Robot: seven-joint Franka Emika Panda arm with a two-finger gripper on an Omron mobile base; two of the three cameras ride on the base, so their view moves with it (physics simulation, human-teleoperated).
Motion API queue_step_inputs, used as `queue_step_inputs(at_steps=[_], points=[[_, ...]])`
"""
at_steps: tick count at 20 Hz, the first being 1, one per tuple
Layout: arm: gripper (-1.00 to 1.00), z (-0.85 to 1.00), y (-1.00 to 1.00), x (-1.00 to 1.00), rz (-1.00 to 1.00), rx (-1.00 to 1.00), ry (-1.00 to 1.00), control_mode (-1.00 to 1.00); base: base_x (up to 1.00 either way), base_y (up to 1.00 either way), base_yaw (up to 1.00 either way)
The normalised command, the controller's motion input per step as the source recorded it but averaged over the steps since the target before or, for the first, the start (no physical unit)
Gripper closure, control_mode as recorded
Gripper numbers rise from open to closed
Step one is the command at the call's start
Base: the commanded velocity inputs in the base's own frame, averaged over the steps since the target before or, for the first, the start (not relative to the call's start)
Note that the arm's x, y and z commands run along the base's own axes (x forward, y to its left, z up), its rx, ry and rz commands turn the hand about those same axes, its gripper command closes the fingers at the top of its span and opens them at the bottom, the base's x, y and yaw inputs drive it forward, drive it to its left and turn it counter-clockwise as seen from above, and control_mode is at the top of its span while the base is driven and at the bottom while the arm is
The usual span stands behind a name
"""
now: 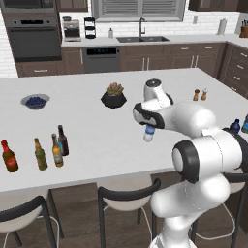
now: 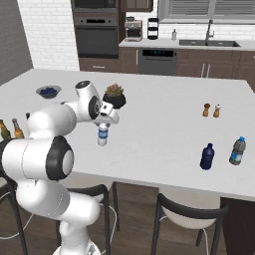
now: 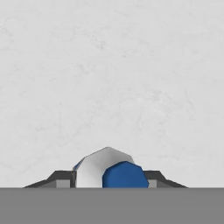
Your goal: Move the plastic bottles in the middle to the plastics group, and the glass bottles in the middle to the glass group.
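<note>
— White counter [image 1: 97, 140], left base view: how many bottles?
— Four at its left end: red-labelled bottle [image 1: 8, 156], olive-green bottle [image 1: 40, 154], amber beer bottle [image 1: 57, 151], dark beer bottle [image 1: 62, 140]. One water bottle [image 1: 149, 132] held up over mid-counter, in the gripper [image 1: 148, 127].
— Right base view?
— Two plastics at right: dark blue bottle [image 2: 207, 156], bluish bottle [image 2: 237, 151].
— Hand view?
— Fingers [image 3: 61, 178] closed against the water bottle's sides, blue cap up.

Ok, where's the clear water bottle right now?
The water bottle is held up near the middle of the island counter, in the gripper, in front of the potted succulent; the hand view shows its blue cap between the fingers.
</note>
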Motion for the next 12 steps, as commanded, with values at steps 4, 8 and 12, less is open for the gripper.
queue_step_inputs(at_steps=[4, 8, 12], points=[[1.00, 0.28, -0.78, -0.35, 0.00, 0.00, 0.00, -1.00, 0.00, 0.00, 0.00], [1.00, 0.20, -0.81, -0.26, 0.00, 0.00, 0.00, -1.00, 0.00, 0.00, 0.00], [1.00, 0.10, -0.83, -0.19, 0.00, -0.02, 0.00, -1.00, 0.00, 0.00, 0.00]])
